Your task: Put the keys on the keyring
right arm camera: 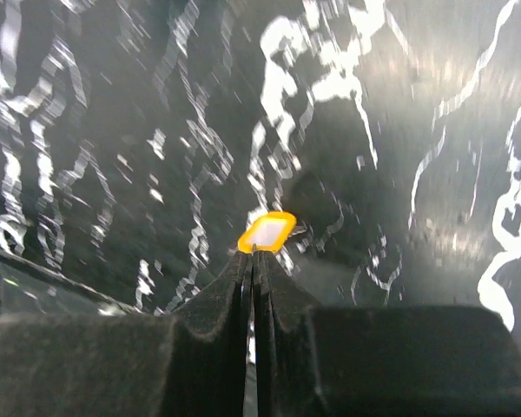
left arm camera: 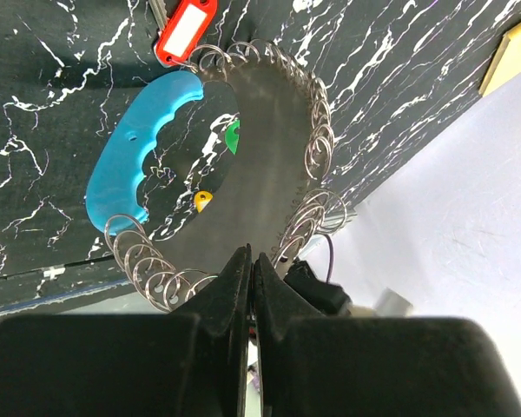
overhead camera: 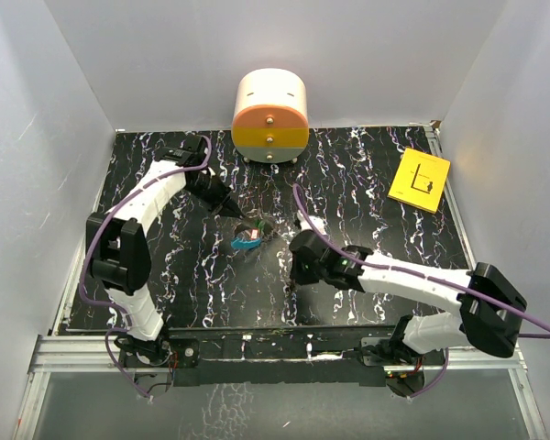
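We find left gripper point(left arm camera: 250, 259) clamped on keyring point(left arm camera: 269, 165), right gripper point(right arm camera: 253, 252) clamped on orange key tag point(right arm camera: 267, 232); black marbled tabletop point(overhead camera: 367, 183), white walls point(overhead camera: 165, 55)

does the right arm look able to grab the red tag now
Probably not: the right gripper is shut on an orange tag, so nothing is free to take the red tag on the keyring.

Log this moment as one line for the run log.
left gripper: shut on keyring | right gripper: shut on orange key tag | red tag: on keyring
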`<move>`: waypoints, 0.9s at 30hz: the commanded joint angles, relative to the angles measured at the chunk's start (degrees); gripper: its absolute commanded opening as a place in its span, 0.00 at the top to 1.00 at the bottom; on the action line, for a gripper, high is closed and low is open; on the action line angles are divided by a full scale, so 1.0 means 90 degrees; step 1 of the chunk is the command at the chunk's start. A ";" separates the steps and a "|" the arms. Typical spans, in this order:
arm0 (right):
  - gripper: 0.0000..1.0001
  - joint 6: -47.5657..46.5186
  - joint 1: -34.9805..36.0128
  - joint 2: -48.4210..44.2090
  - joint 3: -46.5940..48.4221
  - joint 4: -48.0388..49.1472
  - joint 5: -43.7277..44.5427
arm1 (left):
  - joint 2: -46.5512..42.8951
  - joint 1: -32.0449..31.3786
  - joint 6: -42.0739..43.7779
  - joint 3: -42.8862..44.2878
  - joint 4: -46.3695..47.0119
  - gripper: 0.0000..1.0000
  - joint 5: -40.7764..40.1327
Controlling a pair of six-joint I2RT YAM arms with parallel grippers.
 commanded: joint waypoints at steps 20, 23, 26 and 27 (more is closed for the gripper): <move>0.50 -0.0792 0.0007 -0.0152 0.0689 0.0535 0.0199 | -0.0622 0.0276 -0.0604 -0.0611 0.0202 1.00 0.0292; 0.53 -0.1973 0.0007 -0.0600 0.0450 0.1831 0.0126 | -0.0565 0.0277 -0.0658 -0.0660 0.0215 1.00 0.0444; 0.63 -0.3309 0.0006 -0.0775 0.0157 0.3359 -0.0171 | -0.0531 0.0277 -0.0715 -0.0700 0.0231 1.00 0.0602; 0.63 -0.3679 0.0007 -0.0719 0.0159 0.3654 -0.0302 | -0.0530 0.0279 -0.0737 -0.0709 0.0227 1.00 0.0664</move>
